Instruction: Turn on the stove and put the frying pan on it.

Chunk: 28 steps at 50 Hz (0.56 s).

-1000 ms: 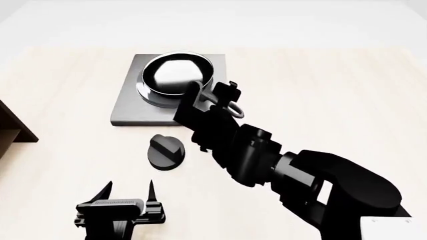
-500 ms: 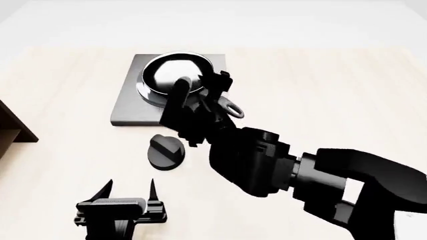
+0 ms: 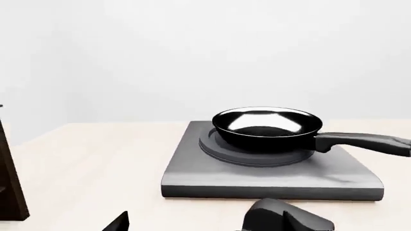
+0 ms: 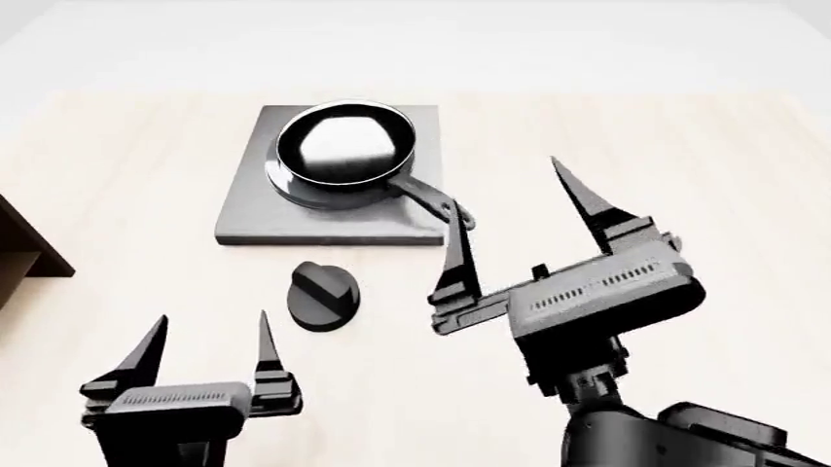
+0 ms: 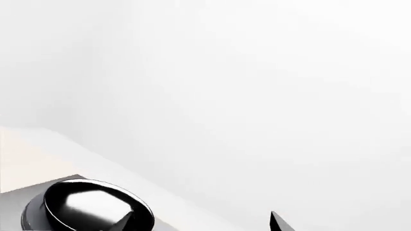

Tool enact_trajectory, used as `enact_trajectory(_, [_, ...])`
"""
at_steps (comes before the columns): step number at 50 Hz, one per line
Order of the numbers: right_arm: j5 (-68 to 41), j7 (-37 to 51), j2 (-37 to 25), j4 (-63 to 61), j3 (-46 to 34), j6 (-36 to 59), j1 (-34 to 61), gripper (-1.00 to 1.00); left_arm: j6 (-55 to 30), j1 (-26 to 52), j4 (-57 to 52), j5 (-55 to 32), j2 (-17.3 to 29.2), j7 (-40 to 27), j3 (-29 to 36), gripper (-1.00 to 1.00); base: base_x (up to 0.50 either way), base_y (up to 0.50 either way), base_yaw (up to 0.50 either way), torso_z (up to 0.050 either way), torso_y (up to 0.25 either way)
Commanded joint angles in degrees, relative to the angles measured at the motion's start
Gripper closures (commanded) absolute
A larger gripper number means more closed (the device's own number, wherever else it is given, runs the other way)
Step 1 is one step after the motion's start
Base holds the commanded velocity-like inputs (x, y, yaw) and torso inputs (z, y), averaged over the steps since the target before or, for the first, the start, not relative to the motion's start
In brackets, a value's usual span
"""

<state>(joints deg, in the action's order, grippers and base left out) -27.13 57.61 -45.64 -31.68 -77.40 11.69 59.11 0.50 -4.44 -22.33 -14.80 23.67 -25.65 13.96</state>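
The frying pan (image 4: 344, 146) sits upright on the burner of the grey stove (image 4: 247, 222), its long black handle (image 4: 433, 202) reaching over the stove's near right corner. My right gripper (image 4: 507, 193) hangs open, raised above the table to the right of the handle and touching nothing. In the right wrist view the pan (image 5: 90, 204) and the stove (image 5: 19, 202) show only in the bottom left corner. My left gripper (image 4: 213, 317) is open near the front edge, empty. From the left wrist, pan (image 3: 266, 125) and stove (image 3: 192, 175) are ahead of it (image 3: 205, 223).
A small black round knob (image 4: 321, 295) lies on the light wooden table (image 4: 649, 146) just in front of the stove, ahead of the left gripper; it shows close up as knob (image 3: 282, 219). A dark brown piece of furniture (image 4: 26, 243) stands at the left edge.
My right gripper has come off the pan's handle, pulled back toward me and risen, now open. The pan stays on the stove. The left gripper shifted slightly left and up.
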Motion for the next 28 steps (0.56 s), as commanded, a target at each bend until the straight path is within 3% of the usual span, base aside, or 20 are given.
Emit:
enact_trajectory(1, [9.8,15.1,-13.1,-7.4,5.0,-21.4,-16.3,-1.00,8.8,-4.9,-8.6,9.2,-0.3,-2.3,-3.4,-1.00,0.00,0.00,0.00,0.000,0.000])
enact_trajectory(12, [24.3,30.6,-23.0,-9.6,6.4,-34.4,-26.5,-1.00,23.7,-11.4,-13.1,16.8,-0.2,-6.0,-7.4,-1.00,0.00,0.00,0.00,0.000,0.000])
enact_trajectory(19, [39.2,32.3,-21.2,-12.3,36.1,-40.4,-56.2,-1.00,32.4,-13.7,-13.8,19.9,-2.0,-10.2,-11.1,-1.00,0.00,0.00,0.00,0.000,0.000])
enact_trajectory(22, [47.1,32.2,-15.9,-13.6,53.6,-43.9,-71.8,-1.00,36.5,-14.4,-13.5,21.8,-3.3,-12.3,-13.0,-1.00,0.00,0.00,0.00,0.000,0.000])
enact_trajectory(28, [53.7,31.9,-4.2,-11.9,72.2,-56.3,-83.9,-1.00,44.5,-15.4,-12.3,24.9,-5.1,-15.7,-15.9,-1.00,0.00,0.00,0.00,0.000,0.000])
